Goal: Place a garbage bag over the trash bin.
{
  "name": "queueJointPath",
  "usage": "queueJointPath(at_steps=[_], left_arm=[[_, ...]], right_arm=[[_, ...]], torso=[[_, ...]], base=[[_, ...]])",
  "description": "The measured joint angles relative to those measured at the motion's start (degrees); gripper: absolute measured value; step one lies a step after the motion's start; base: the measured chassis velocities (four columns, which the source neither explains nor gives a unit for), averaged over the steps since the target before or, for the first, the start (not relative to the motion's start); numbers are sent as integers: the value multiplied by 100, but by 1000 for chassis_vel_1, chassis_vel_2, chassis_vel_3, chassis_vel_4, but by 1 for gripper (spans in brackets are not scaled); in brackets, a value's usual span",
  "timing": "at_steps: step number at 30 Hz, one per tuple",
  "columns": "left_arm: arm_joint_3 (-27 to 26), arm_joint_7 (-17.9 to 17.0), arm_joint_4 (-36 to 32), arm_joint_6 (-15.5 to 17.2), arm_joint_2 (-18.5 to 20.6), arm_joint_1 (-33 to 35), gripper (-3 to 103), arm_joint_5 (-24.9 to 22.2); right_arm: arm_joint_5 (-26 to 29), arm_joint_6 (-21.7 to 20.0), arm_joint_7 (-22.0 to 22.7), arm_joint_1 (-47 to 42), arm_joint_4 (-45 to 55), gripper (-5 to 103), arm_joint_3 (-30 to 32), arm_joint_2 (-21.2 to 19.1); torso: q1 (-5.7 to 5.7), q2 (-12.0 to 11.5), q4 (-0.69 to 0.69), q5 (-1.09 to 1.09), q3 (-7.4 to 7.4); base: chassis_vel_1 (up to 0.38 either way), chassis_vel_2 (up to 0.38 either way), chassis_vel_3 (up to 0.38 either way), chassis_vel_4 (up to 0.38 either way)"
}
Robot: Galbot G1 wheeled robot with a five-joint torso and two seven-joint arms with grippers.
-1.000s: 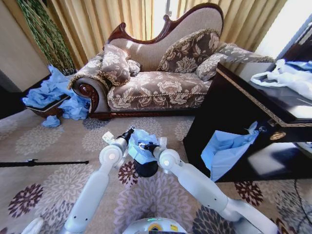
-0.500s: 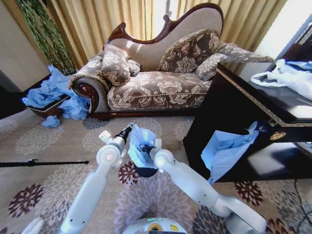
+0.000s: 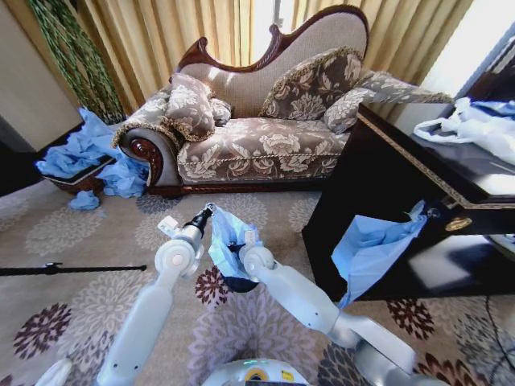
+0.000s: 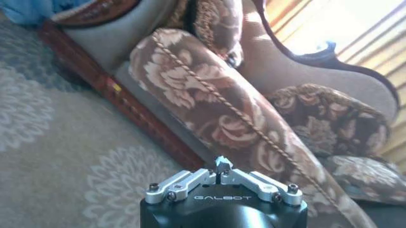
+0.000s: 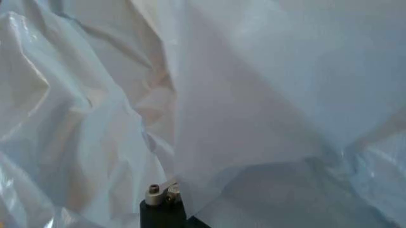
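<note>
The light-blue garbage bag [image 3: 224, 240] is draped over the small black trash bin [image 3: 240, 284] on the carpet in front of me; just the bin's lower part shows under the plastic. My left gripper [image 3: 207, 213] sits at the bag's upper left edge. In the left wrist view the left gripper [image 4: 221, 167] has its fingers together, with a bit of light-blue plastic seen between them. My right gripper [image 3: 236, 245] is buried in the bag's folds above the bin. The right wrist view looks into crinkled bag plastic [image 5: 254, 95], which hides most of that gripper.
A floral sofa [image 3: 257, 145] stands behind the bin. A dark cabinet [image 3: 402, 185] at right has another blue bag [image 3: 370, 249] hanging from it and a white bag [image 3: 475, 125] on top. At far left are a heap of blue bags [image 3: 76, 153] and a black rod [image 3: 64, 268].
Both arms have shifted slightly left and away from me, and the bag has moved with them. Less of the black bin shows under the plastic than before.
</note>
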Motion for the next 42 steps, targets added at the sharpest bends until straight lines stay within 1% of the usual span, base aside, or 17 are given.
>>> queueJointPath(at_steps=[2,3,5,6,8,14,17,24,26,33,35,36,37,38,39,41,42], left_arm=[[-60,6,257,-7,-15,-27,0,41],[-60,6,257,-7,-15,-27,0,41],[-97,44,611,-25,-81,-47,0,99],[-97,44,611,-25,-81,-47,0,99],[-102,63,821,-34,-145,-50,0,124],[-58,107,1069,-39,-240,-72,0,224],[-19,144,1251,-41,-312,-111,0,304],[19,195,1492,-62,-399,-140,0,413],[19,233,1694,-70,-433,-152,0,463],[-6,336,2014,-96,-465,-150,0,536],[-9,354,2019,-98,-465,-139,0,541],[-13,369,2017,-99,-465,-125,0,543],[-19,392,2003,-99,-464,-106,0,544],[-20,419,1978,-98,-463,-88,0,547],[-20,419,1978,-98,-463,-88,0,547],[-22,439,1937,-98,-464,-64,0,555],[-22,439,1937,-98,-464,-64,0,555]], right_arm=[[-68,1,-117,80,-234,0,-44,40],[-68,1,-117,80,-234,0,-44,40],[-118,-9,-208,155,-445,0,-119,85],[-118,-9,-208,155,-445,0,-119,85],[-127,-59,-219,196,-584,0,-128,142],[-52,-102,-234,244,-731,0,-124,205],[96,-212,-228,253,-816,0,-129,253],[107,-239,-256,242,-1051,0,-105,365],[108,-274,-286,249,-1147,0,-109,380],[76,-267,-262,237,-1114,0,-75,387],[70,-273,-223,237,-1033,-2,-59,374],[67,-278,-178,236,-927,3,-59,336],[49,-279,-119,234,-820,3,-73,291],[30,-279,-25,231,-696,8,-106,236],[30,-279,-25,231,-696,8,-106,236],[12,-279,273,216,-399,19,-181,82],[12,-279,273,216,-399,19,-181,82]], torso=[[0,-1,-1,0,0],[0,-1,-1,0,0],[0,-1,-1,0,1],[0,-1,-1,0,1],[0,-1,0,-1,1],[0,-1,-1,0,1],[0,-1,0,0,0],[0,-1,0,1,0],[0,-1,-1,1,0],[0,-1,0,0,0],[0,-1,-1,1,0],[0,-1,0,1,0],[0,-1,0,0,0],[0,-1,0,0,0],[0,-1,0,0,0],[0,-1,0,0,0],[0,-1,0,0,0]], base=[[0,0,0,0],[0,0,0,0],[0,0,0,0],[0,0,0,0],[0,0,0,0],[0,0,0,0],[0,0,0,0],[0,0,0,0],[0,0,0,0],[0,0,0,0],[0,0,0,0],[0,0,0,0],[0,0,0,0],[0,0,0,0],[0,0,0,0],[0,0,0,0],[0,0,0,0]])
